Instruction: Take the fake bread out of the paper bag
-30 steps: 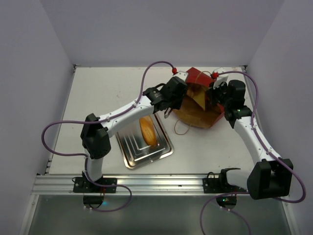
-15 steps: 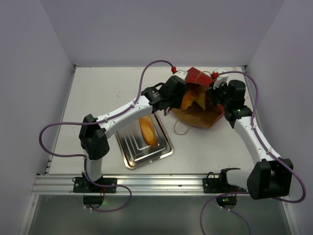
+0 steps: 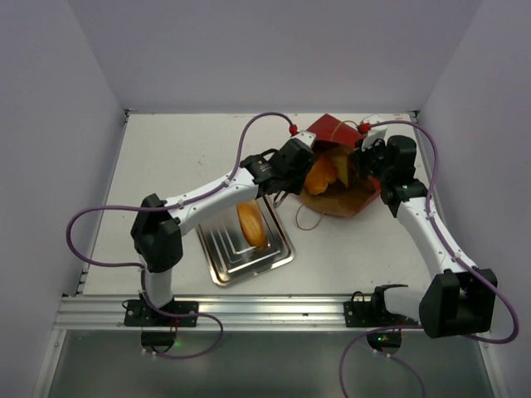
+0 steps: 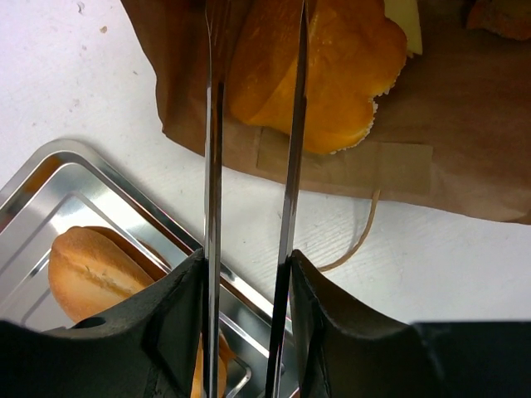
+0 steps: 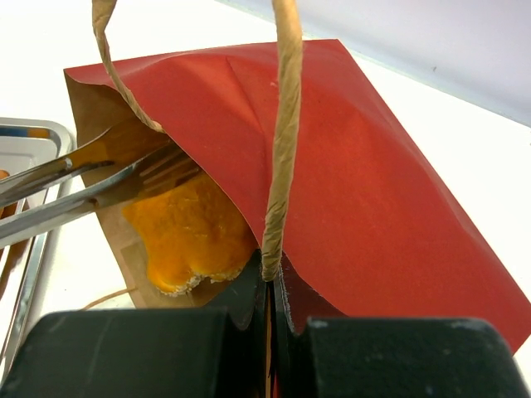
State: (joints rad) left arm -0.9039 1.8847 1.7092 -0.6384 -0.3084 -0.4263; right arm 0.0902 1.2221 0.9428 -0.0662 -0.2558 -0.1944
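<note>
The step in hand is drawing one piece out. The left pincer (image 4: 253, 50) has its long thin metal blades set narrow and reaches over an orange bread piece (image 4: 332, 75) at the mouth of the paper bag (image 4: 473, 166). The bag lies on its side on the bench (image 3: 166, 166), its mouth turned toward the silver tray (image 3: 217, 269). The orange piece sits over the brown lower panel, close to its edge and not clear of the bag. A pale yellow corner (image 4: 402, 21) shows behind it, deeper inside. The right pincer (image 5: 270, 286) is closed tight on a string handle (image 5: 282, 124) and holds the red upper flap up, so the mouth gapes. One loaf (image 3: 250, 222) lies on the tray just beside the bag, so the task looks partly done with more to fetch. The next move, as I judge it, calls for clasping the orange piece and pulling it straight back out of the mouth. It then has to be lifted over the tray rim and let go beside the loaf, while the other arm keeps the flap raised. The loose handle (image 4: 357, 240) on the bench could snag. No brand, label or writing can be read anywhere; only a plain strip of tape (image 4: 344, 157) marks the brown paper.
</note>
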